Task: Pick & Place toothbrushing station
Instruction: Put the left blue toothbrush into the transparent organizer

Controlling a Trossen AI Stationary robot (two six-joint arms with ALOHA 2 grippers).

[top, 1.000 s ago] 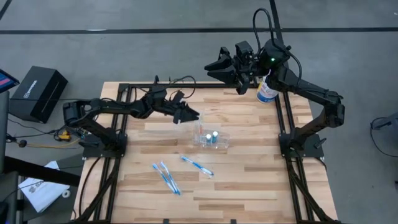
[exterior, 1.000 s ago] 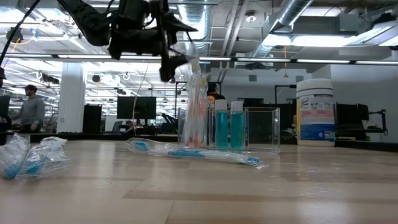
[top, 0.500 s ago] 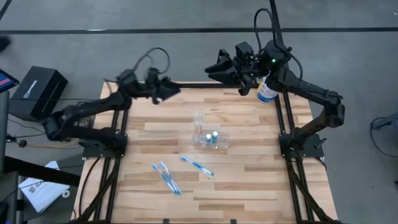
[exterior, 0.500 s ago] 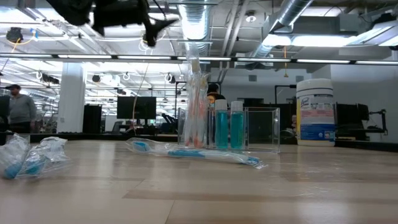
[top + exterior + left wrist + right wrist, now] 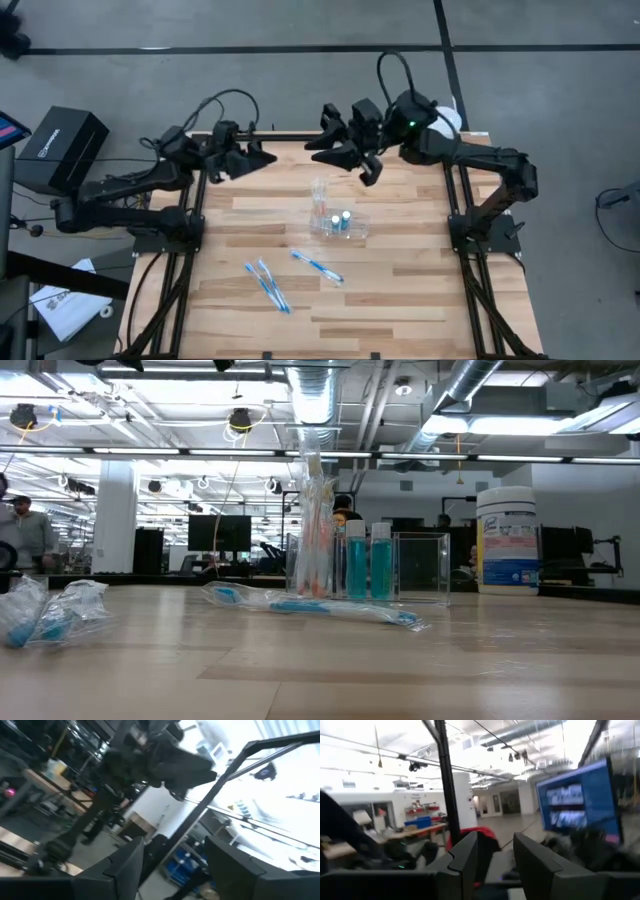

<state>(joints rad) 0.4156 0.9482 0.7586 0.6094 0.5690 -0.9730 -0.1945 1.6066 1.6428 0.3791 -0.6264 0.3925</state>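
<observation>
The toothbrushing station is a clear plastic holder standing on its base mid-table. In the low view its tall cup part holds upright toothbrushes, beside two blue bottles and an empty clear box part. My left gripper hangs open in the air near the table's far left corner, well left of the station. My right gripper hangs open over the far part of the table, just beyond the station. In both wrist views the fingers stand apart and empty. Neither gripper shows in the low view.
Three wrapped blue toothbrushes lie near the front: one in front of the station, two to its left. The white blue-labelled canister stands at the far right corner, mostly hidden under the right arm in the high view. A person walks in the room behind.
My left gripper has drawn away from the station, rising and going toward the table's far left corner. My right gripper has gone from beside the canister toward the table's front and slightly left, and now stands over the far side of the station. The station has kept still.
</observation>
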